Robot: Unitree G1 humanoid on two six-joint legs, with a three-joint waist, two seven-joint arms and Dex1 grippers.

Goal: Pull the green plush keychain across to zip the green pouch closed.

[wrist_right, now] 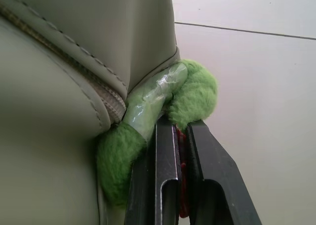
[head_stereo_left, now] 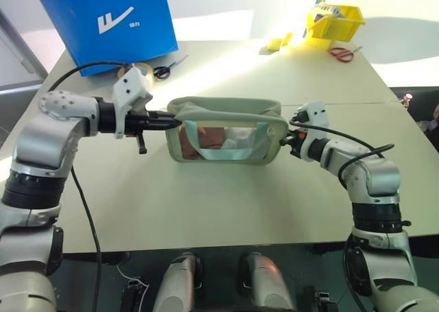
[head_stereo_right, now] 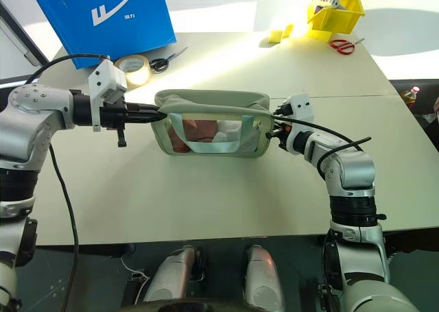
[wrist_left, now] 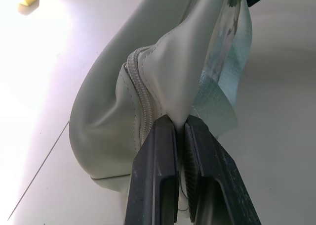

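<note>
Your left gripper pinches the green pouch end, your right gripper clamps the green plush keychain at the zip's far end, so judge it zipped and release next.

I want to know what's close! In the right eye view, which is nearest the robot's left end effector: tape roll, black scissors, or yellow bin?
1. Tan tape roll, just behind the left end effector.
2. Black-handled scissors, beside the tape.
3. Yellow plastic bin, far right corner.

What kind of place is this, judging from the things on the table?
Probably a lab or workshop bench: a plain white table holds a tape roll, scissors, a yellow bin and a blue box behind the green pouch.
</note>
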